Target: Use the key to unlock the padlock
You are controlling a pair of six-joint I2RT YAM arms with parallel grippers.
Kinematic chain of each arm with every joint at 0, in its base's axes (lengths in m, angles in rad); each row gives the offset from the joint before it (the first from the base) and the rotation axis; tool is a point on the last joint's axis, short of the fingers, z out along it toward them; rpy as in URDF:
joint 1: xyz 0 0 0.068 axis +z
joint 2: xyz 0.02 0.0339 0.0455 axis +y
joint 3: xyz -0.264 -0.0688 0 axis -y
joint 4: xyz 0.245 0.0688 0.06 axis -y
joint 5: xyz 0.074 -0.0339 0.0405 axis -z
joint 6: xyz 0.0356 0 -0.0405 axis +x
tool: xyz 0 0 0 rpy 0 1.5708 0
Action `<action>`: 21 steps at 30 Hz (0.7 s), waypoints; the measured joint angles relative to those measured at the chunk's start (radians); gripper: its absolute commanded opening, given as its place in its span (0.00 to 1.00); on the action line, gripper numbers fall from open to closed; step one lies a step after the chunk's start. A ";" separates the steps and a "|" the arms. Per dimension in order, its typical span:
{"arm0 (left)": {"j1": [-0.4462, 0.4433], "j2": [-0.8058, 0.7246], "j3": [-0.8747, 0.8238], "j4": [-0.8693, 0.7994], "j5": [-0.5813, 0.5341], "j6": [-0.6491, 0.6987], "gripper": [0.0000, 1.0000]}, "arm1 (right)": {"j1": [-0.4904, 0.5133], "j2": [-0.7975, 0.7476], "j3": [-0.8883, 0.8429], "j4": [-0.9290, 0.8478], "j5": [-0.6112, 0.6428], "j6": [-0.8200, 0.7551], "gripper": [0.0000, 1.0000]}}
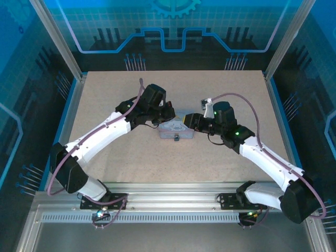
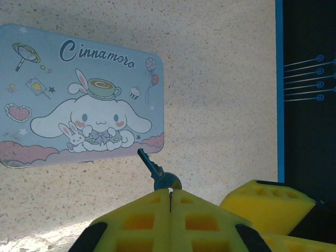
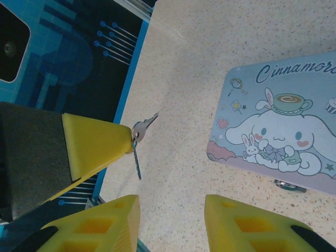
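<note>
Left gripper (image 2: 169,195) clenched on the key (image 2: 156,169), its bow half buried between the yellow pads, blade pointing at the tin (image 2: 79,94); right gripper (image 3: 172,223) spread, nothing between its fingers; the padlock (image 3: 286,184) peeks from under the tin's edge, mostly hidden, shape hard to make out.

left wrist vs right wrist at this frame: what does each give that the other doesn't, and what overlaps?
Left wrist: a straight-on look at the left gripper, jaws shut on the key, blade aimed at the tin.
Right wrist: the right gripper with jaws apart and nothing between them, a small metal piece at the tin's lower edge, likely the padlock, and a thin sliver hanging below the key.
Both: the tin's cartoon lid, the key, the speckled table.
</note>
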 measured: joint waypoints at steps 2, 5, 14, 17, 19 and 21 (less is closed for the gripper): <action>-0.002 -0.003 0.000 0.002 0.000 -0.005 0.00 | 0.000 0.010 0.016 0.006 -0.002 0.005 0.36; -0.006 -0.007 0.000 0.008 0.000 -0.007 0.00 | 0.000 0.015 0.028 0.027 -0.005 0.012 0.35; -0.019 -0.009 -0.004 0.022 0.000 -0.011 0.00 | 0.000 0.067 0.057 0.043 -0.021 0.024 0.33; -0.019 -0.010 -0.004 0.023 0.001 -0.019 0.00 | 0.001 0.080 0.058 0.042 -0.024 0.027 0.30; -0.020 -0.013 -0.005 0.023 0.001 -0.026 0.00 | 0.001 0.083 0.058 0.042 -0.024 0.029 0.28; -0.021 -0.016 -0.005 0.023 0.001 -0.029 0.00 | 0.001 0.084 0.059 0.043 -0.027 0.029 0.25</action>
